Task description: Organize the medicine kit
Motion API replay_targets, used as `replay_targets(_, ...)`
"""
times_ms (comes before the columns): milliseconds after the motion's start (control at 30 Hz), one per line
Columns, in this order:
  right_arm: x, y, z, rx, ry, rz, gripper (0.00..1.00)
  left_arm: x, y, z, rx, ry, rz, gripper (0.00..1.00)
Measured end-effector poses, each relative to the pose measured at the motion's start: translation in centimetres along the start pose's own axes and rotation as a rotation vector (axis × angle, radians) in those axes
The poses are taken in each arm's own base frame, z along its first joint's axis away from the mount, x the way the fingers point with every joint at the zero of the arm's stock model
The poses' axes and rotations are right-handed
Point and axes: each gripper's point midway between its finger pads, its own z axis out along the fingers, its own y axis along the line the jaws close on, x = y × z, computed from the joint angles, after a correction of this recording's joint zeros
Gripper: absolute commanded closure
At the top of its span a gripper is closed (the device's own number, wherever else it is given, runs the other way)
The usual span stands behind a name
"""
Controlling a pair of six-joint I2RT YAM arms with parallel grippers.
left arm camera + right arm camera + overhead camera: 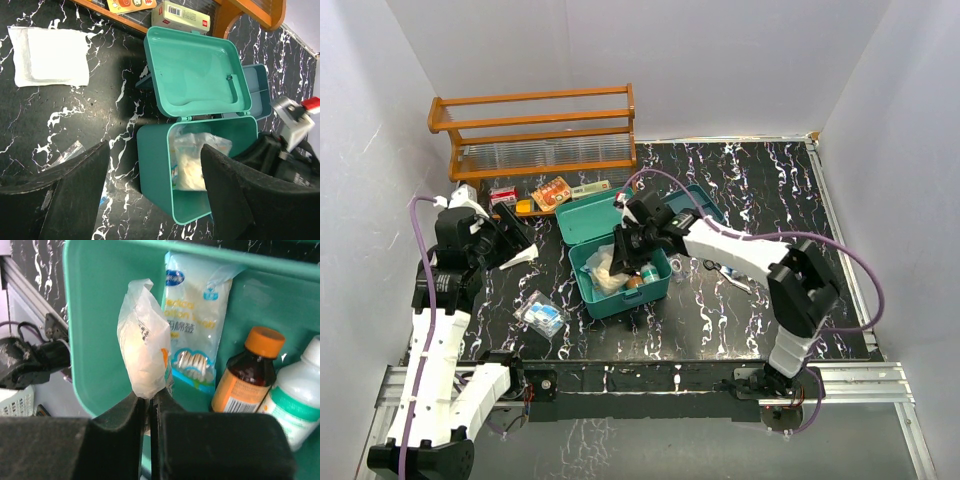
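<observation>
You look down from high at 6 o'clock; both wrist views sit close — all three share the medicine kit (616, 300).

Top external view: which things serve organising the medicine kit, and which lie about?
Job: teal-green rectangular plastic medicine kit; clear plastic pouch of white cotton, pinched in right claw; brown orange-capped bottle.
Lying about: brown wooden slatted rack; dark blue-teal shallow tray.

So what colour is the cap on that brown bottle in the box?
Orange. The cap shows best in the right wrist view.
</observation>
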Motion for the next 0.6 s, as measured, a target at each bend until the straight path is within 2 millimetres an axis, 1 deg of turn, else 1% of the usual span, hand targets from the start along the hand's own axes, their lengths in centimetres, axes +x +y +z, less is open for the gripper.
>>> replay_targets(33, -0.1, -0.1, 0.5, 0.005, 0.006, 0.011, 0.98, 0.1, 0.1, 0.0, -0.002, 0.004, 0.0, 0.28)
replay_targets(133, -0.2, -1.0, 2.9, 0.033, 0.031, 0.043, 0.97, 0.2, 0.1, 0.0, -0.005, 0.008, 0.001, 0.28)
replay_targets(200, 0.4, -1.6, 4.2, 0.056, 0.054, 0.062, 0.95, 0.2, 0.1, 0.1, -0.005, 0.009, 0.004, 0.28)
replay_targets(300, 1.1, -1.5, 5.4, 0.067, 0.08, 0.066, 0.91, 0.2, 0.2, 0.1, -0.007, 0.011, 0.006, 0.28)
replay_targets(333, 1.2, -1.3, 5.7, 0.066, 0.082, 0.064, 0.87, 0.2, 0.2, 0.2, -0.007, 0.012, 0.006, 0.28)
replay_targets(400, 1.2, -0.9, 6.0, 0.061, 0.084, 0.061, 0.74, 0.2, 0.2, 0.2, -0.008, 0.013, 0.006, 0.28)
replay_targets(467, 1.2, -0.5, 6.0, 0.058, 0.082, 0.058, 0.64, 0.2, 0.2, 0.2, -0.009, 0.014, 0.006, 0.28)
replay_targets(533, 1.1, -0.5, 6.0, 0.062, 0.077, 0.056, 0.58, 0.3, 0.2, 0.3, -0.01, 0.015, 0.006, 0.28)
replay_targets(600, 0.9, -0.8, 6.1, 0.083, 0.064, 0.056, 0.55, 0.3, 0.2, 0.3, -0.012, 0.018, 0.006, 0.28)
